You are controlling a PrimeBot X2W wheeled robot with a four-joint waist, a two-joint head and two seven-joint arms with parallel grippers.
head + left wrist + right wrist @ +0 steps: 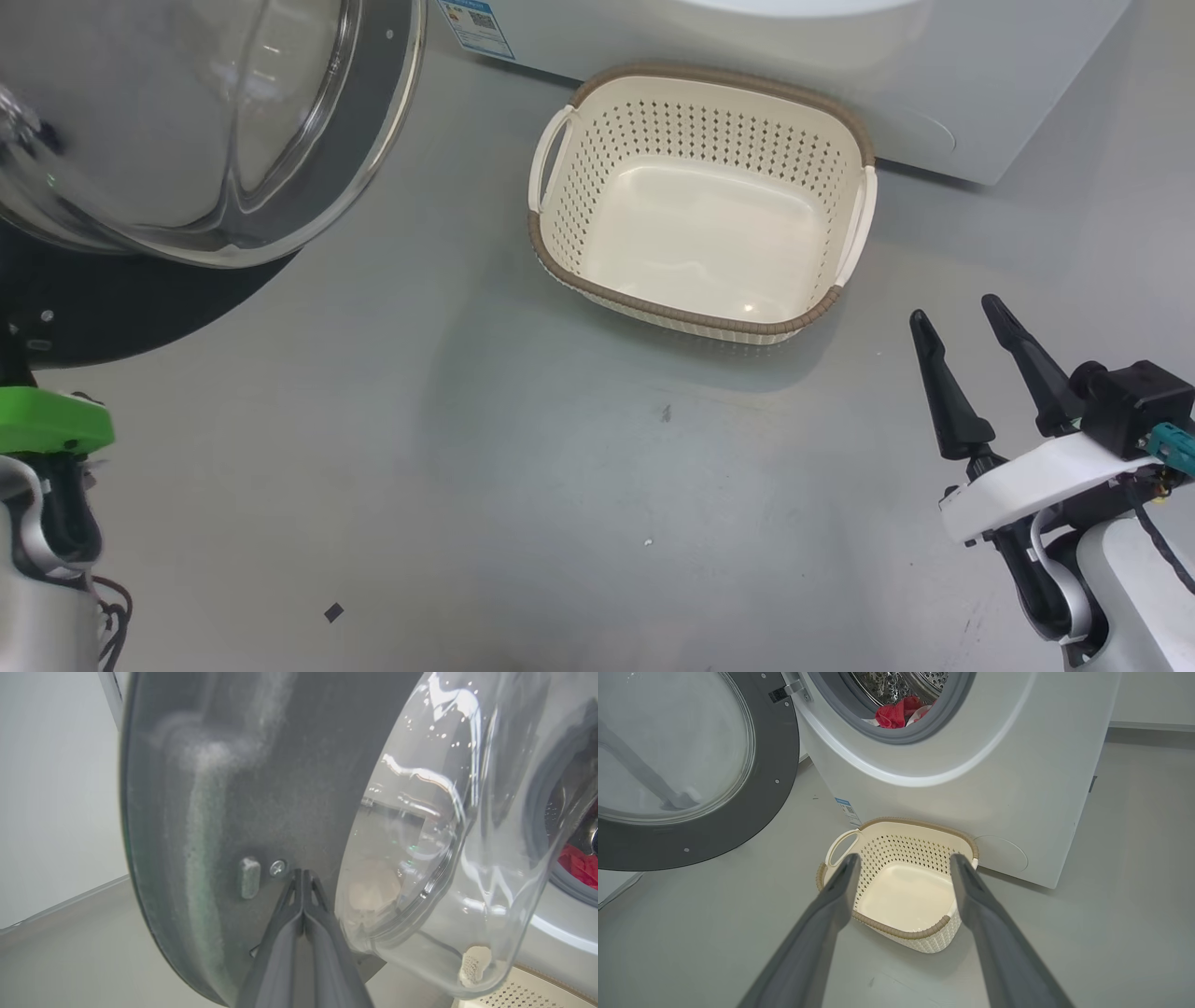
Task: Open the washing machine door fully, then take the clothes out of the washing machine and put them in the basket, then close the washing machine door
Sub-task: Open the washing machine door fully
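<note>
The washing machine door [215, 121] stands swung open at the upper left, its glass bowl bulging out. My left gripper [302, 872] is shut, fingertips touching the door's [224, 812] dark inner rim beside a screw, with nothing between them. Red clothes [896, 713] lie inside the drum of the white washing machine [1017, 788]; I also glimpse the clothes [579, 865] past the glass. The cream basket [691, 317] sits empty on the floor in front of the washing machine [934, 75]. My right gripper [980, 345] hangs open to the basket's right, pointing toward the basket [901, 931].
Grey floor stretches between me and the basket, with a small dark scrap [333, 612] near the bottom left. A blue sticker [476, 23] marks the washer's lower front corner. A pale wall and skirting [56, 900] run behind the door.
</note>
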